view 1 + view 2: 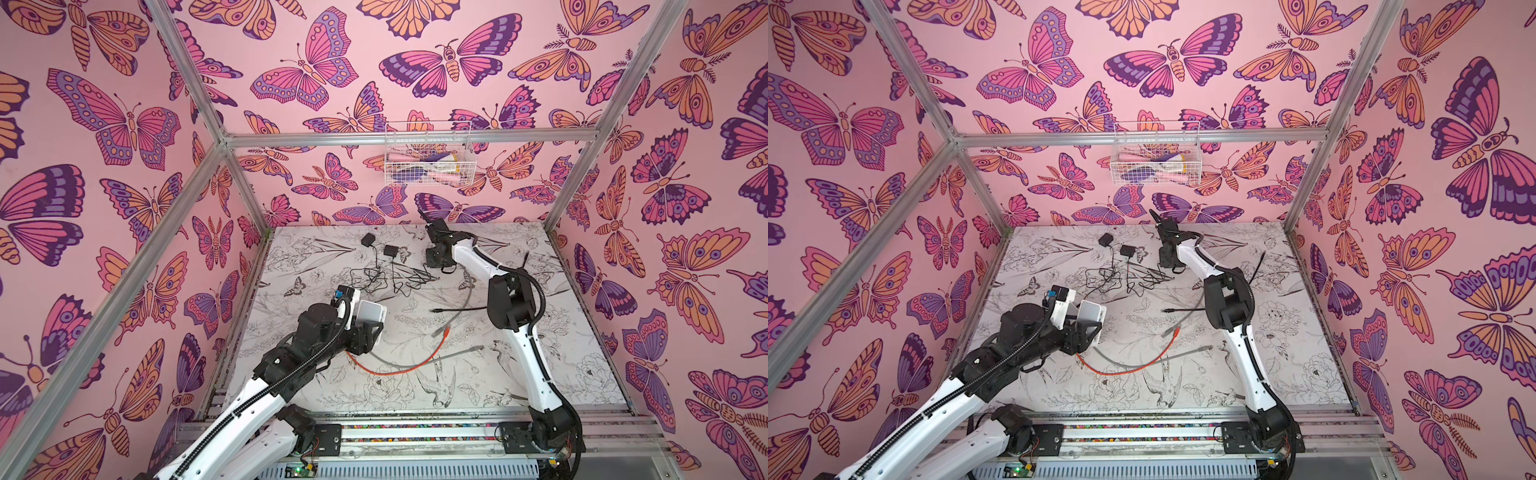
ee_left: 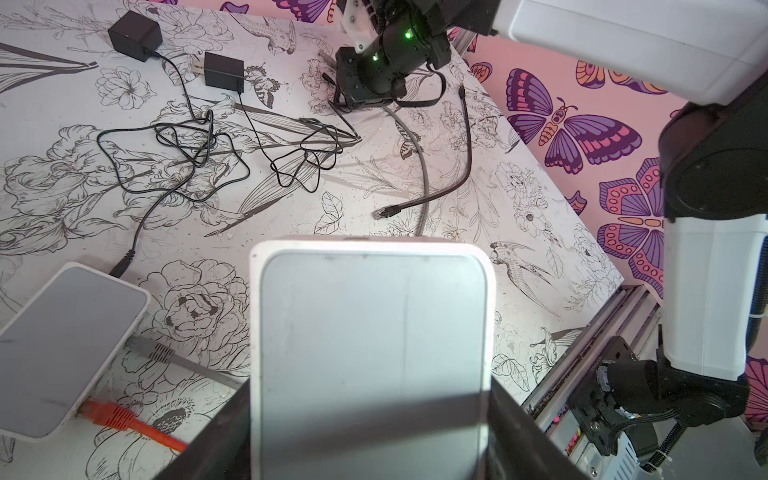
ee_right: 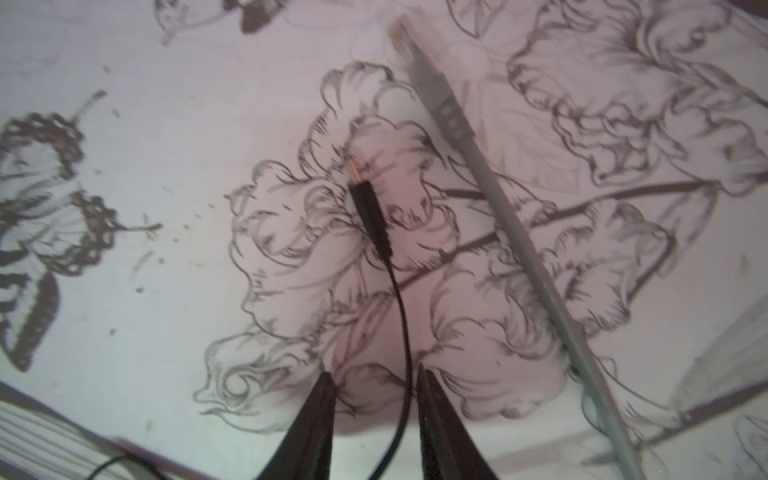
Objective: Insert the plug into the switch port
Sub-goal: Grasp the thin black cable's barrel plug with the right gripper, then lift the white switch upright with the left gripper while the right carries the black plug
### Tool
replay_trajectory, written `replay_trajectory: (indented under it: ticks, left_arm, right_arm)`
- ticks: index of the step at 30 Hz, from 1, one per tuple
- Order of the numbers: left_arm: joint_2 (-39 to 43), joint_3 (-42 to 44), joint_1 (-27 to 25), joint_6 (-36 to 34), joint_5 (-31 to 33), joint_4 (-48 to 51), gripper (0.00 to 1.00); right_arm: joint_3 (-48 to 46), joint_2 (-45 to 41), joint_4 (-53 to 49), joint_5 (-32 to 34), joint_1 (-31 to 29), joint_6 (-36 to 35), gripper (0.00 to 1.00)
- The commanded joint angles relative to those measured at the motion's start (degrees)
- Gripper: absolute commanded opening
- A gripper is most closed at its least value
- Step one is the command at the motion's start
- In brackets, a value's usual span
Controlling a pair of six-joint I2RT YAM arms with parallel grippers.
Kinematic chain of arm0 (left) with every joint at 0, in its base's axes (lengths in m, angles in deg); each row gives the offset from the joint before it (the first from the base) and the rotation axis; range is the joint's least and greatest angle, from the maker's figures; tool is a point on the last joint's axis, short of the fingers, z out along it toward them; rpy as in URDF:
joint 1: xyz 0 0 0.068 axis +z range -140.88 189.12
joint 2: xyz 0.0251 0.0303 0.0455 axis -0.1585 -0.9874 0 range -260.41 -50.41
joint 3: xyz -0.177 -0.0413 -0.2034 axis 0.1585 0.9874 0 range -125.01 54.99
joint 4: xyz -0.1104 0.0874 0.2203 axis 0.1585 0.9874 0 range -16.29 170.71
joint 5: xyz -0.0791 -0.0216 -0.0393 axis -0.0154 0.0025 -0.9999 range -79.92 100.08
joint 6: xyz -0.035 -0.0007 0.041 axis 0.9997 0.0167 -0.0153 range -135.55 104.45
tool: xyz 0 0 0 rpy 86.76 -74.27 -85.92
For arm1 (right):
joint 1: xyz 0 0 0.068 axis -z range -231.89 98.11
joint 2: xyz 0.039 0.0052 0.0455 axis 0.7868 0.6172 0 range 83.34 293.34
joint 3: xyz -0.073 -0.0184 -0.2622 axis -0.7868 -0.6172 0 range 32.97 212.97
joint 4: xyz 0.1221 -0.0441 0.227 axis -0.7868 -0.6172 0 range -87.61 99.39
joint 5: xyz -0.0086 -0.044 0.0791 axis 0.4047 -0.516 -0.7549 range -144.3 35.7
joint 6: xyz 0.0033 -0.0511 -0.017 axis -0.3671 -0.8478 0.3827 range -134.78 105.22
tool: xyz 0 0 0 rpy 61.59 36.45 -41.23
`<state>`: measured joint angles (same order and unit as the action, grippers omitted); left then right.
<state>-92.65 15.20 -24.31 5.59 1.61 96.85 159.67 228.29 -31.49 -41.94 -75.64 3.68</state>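
Right pincer (image 3: pixel 372 370) straddles the cord (image 3: pixel 402 316), jaws apart.
Close squarely behind the plug (image 3: pixel 368 208); left pincer (image 2: pixel 368 419) grips the switch (image 2: pixel 374 324).

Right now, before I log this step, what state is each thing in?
left gripper, shut on the white switch
white switch, held off the table
right gripper, open, jaws astride the thin black lead
barrel plug, lying loose on the table, not inserted
second switch, flat on the table, orange Ethernet plug and grey Ethernet plug seated
black Ethernet plug, loose on the table
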Motion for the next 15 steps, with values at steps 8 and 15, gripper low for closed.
replay_trajectory:
  ticks: [8,15]
  left_arm:
    - [0.7,1.3,-0.1,0.8,0.5,0.3,0.29]
    - [2.7,0.9,-0.1,1.4,-2.5,-0.7,0.28]
  right_arm:
    - [-13.8,-4.2,-1.6,-3.8,1.8,1.6,0.00]
    - [-25.9,-15.6,8.9,-8.2,1.6,0.6,0.00]
